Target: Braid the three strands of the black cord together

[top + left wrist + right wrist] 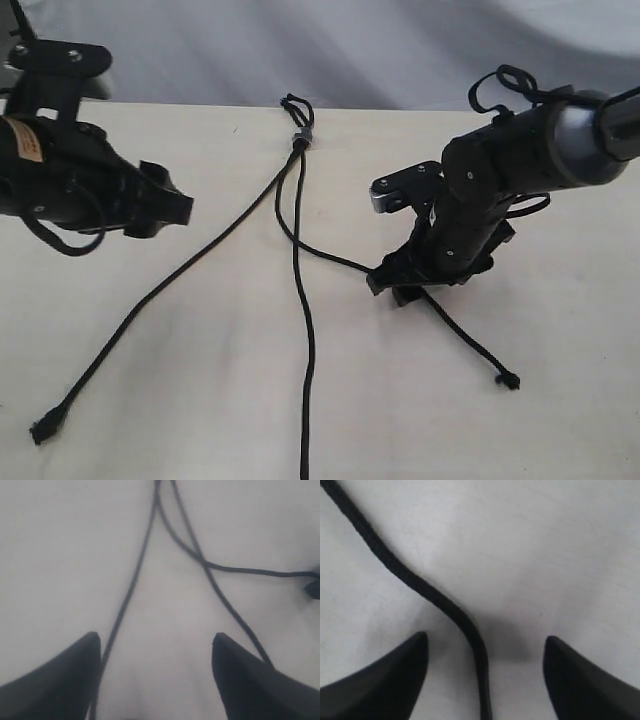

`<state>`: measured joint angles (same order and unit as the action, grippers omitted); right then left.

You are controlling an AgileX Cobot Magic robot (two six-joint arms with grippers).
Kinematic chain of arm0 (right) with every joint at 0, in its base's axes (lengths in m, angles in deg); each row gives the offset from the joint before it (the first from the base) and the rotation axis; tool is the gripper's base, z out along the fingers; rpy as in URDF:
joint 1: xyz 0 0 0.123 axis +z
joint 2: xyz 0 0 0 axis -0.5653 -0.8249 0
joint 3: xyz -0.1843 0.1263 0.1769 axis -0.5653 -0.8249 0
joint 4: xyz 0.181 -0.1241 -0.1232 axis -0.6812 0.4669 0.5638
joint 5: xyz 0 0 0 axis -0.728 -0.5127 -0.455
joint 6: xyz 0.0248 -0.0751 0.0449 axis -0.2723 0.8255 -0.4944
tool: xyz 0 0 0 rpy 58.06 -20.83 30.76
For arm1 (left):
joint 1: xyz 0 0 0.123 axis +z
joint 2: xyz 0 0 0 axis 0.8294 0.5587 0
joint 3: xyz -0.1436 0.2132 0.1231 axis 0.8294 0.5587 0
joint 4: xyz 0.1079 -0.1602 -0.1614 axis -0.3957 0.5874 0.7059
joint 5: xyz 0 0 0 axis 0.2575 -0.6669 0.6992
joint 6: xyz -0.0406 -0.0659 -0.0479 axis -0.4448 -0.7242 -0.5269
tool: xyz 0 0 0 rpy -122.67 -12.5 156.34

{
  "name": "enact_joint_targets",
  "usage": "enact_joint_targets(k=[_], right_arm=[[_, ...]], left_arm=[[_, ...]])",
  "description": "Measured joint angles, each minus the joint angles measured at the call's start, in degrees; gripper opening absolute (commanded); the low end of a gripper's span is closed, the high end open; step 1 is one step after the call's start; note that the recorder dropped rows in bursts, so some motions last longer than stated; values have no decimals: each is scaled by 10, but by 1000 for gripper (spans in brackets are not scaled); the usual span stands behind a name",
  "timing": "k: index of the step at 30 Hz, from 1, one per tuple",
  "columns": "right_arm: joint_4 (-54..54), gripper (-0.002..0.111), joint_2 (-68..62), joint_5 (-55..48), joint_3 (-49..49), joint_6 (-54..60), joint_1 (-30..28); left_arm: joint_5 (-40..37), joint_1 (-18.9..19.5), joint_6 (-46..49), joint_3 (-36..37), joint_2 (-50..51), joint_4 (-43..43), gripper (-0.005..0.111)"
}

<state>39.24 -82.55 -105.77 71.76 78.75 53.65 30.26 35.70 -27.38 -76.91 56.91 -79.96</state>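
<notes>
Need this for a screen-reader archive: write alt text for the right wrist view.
A thin matte black cord strand lies curving across the pale table, passing between the two black fingers of the open right gripper and touching neither.

Soft, even light — wrist views blurry, greyish.

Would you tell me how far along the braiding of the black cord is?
Done: near the grey band, the right strand crosses the middle strand once; no plait shows. In hand: the right gripper sits low over the right strand, jaws open around it. The left gripper hovers open, empty. Left: the left strand lies apart; nearly all the braiding remains.
</notes>
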Motion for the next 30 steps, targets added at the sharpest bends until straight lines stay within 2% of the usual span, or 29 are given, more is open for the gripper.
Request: enact_joint_targets(k=[5,9,14,18,21,26,28,30], right_arm=[[16,76,64,-8,-12,0,2],[35,76,173,14,-12,-14,-14],[41,76,280,40,-36,-27,-63],[41,76,314,100,-92,-31,-96],[41,76,318,146,-119,-33,-111],[41,76,319,176,-122,-33,-114],[41,76,319,182,-122,-34,-114],[41,76,319,184,-122,-35,-114]], left_arm=[[29,-91,0,-6,53,1,61],[2,-154,8,-42,151,2,61],[-52,-212,15,-114,259,2,61],[-81,-235,-1,-174,321,0,61],[-116,-236,-28,-206,355,-17,61],[-144,-240,-67,-223,387,-58,59],[-145,-244,-83,-225,390,-76,50],[-146,-248,-93,-227,391,-83,32]])
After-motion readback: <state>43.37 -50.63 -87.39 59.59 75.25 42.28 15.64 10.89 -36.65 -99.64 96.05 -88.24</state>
